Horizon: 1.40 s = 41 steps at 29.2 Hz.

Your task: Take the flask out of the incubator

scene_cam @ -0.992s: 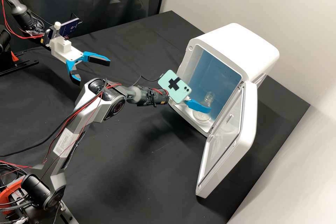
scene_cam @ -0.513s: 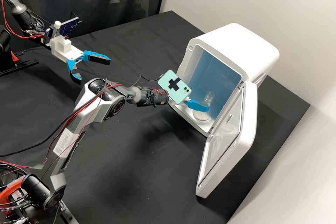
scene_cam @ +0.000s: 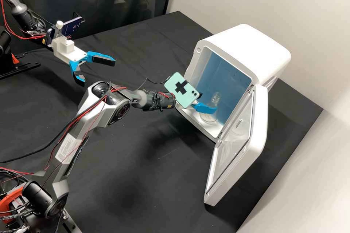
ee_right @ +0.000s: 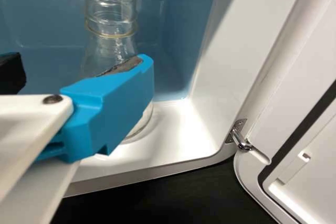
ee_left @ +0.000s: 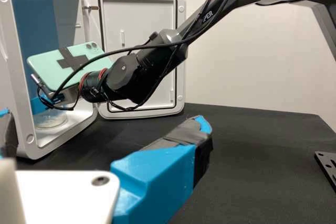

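Clamps bright blue fingers (ee_right: 107, 111) of right gripper (scene_cam: 209, 106) on clear glass flask (scene_cam: 216, 98), standing on the floor, still inside white blue-lined incubator (scene_cam: 248, 49). Holds left gripper (scene_cam: 95, 71) fingers spread above black bench (scene_cam: 146, 160).

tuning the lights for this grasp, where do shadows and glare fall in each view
High view: the right arm throws a shadow on the bench. Right wrist view: glare whitens the incubator floor beside the flask, with highlights on its neck. Left wrist view: the incubator door is evenly lit.
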Available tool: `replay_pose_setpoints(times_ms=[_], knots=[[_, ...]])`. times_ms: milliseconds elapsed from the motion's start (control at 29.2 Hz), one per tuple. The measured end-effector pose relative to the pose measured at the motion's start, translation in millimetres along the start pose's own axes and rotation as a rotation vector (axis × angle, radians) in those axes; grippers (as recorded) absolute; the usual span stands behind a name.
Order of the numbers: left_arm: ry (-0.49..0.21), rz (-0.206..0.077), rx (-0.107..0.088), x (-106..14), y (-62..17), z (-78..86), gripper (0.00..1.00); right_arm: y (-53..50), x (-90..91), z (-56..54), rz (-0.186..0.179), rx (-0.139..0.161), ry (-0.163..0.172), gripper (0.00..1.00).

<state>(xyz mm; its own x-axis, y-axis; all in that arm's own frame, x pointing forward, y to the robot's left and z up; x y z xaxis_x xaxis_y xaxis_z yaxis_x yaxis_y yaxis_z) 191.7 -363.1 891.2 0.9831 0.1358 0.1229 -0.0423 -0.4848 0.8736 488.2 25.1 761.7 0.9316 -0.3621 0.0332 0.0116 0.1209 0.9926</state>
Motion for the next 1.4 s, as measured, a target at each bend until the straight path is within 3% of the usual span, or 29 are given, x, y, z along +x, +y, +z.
replay_pose_setpoints(times_ms=[513, 1334, 1403], knots=[[0.000, 0.000, 0.000, 0.0, 0.0, 0.0, 1.00, 0.1, -0.2, -0.2, 0.000, 0.012, 0.003, 0.00], [0.000, 0.000, 0.000, 0.0, 0.0, 0.0, 1.00, -5.6, -7.1, 3.3, 0.010, -0.018, 0.008, 0.00], [0.000, 0.000, 0.000, 0.0, 0.0, 0.0, 1.00, -4.0, -9.3, 2.9, 0.012, -0.010, 0.014, 0.00]])
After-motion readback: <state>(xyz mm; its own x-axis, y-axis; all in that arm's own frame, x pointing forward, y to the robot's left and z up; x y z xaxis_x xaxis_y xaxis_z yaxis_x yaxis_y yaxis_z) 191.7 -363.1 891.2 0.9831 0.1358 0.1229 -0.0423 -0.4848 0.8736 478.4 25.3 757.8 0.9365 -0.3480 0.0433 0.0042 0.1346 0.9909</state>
